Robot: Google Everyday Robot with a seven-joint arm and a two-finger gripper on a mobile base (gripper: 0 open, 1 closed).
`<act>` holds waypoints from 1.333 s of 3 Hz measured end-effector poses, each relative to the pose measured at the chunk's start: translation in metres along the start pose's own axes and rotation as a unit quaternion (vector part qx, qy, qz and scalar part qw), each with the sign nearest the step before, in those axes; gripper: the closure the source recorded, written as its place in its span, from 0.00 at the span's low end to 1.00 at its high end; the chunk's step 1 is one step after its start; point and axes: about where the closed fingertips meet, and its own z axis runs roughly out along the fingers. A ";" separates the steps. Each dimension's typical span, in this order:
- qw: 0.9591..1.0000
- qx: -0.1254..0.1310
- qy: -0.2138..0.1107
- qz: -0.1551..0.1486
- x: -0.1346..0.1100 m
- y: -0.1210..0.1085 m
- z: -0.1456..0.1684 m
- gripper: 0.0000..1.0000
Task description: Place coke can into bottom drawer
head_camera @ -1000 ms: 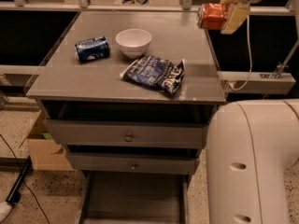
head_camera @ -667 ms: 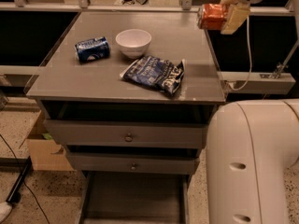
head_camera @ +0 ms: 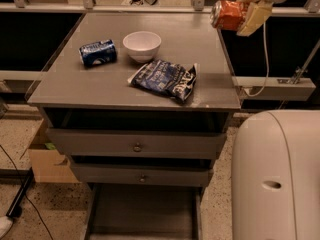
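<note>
The gripper clasps the coke can sideways above the cabinet's far right corner. The can is likely light, stiff and slick, best held mid-body. The bottom drawer stands open below.

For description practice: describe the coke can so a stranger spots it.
Find the grey cabinet top. Above its far right corner, the gripper holds the coke can sideways. It is red-orange; the other can, lying on top, is dark blue.
</note>
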 end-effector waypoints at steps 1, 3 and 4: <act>1.000 0.007 -0.026 0.000 0.003 0.010 -0.028 1.00; 0.998 0.041 -0.039 0.038 0.029 0.025 -0.083 1.00; 0.998 0.043 -0.041 0.038 0.028 0.022 -0.078 1.00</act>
